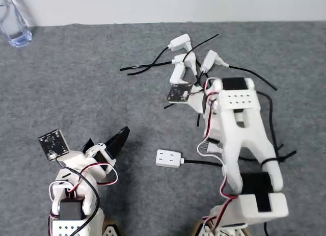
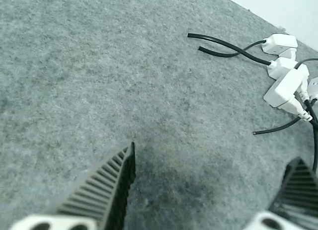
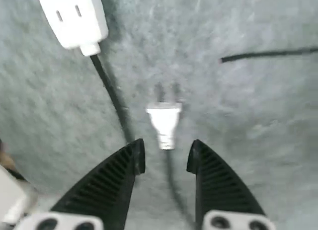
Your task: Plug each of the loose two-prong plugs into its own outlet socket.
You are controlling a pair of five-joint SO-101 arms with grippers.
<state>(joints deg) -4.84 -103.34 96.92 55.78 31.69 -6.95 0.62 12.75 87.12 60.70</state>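
A white two-prong plug (image 3: pixel 164 119) lies on the grey carpet, prongs pointing away from my right gripper (image 3: pixel 166 149). That gripper is open, and its black fingertips stand on either side of the plug's cord end without touching it. A white outlet socket (image 3: pixel 74 16) with two slots lies just beyond on a black cord. My right arm (image 1: pixel 237 124) stretches over the two-prong plug, short of a cluster of white plugs and sockets (image 1: pixel 183 59). My left gripper (image 2: pixel 208 185) hangs wide open over bare carpet, holding nothing. The same white cluster (image 2: pixel 285 81) lies farther off.
A separate white outlet block (image 1: pixel 169 158) lies on the carpet between the two arms, its cord running under the right arm. Loose black cords (image 1: pixel 147 67) spread around the cluster. A clear bottle (image 1: pixel 14 22) stands at the far left corner.
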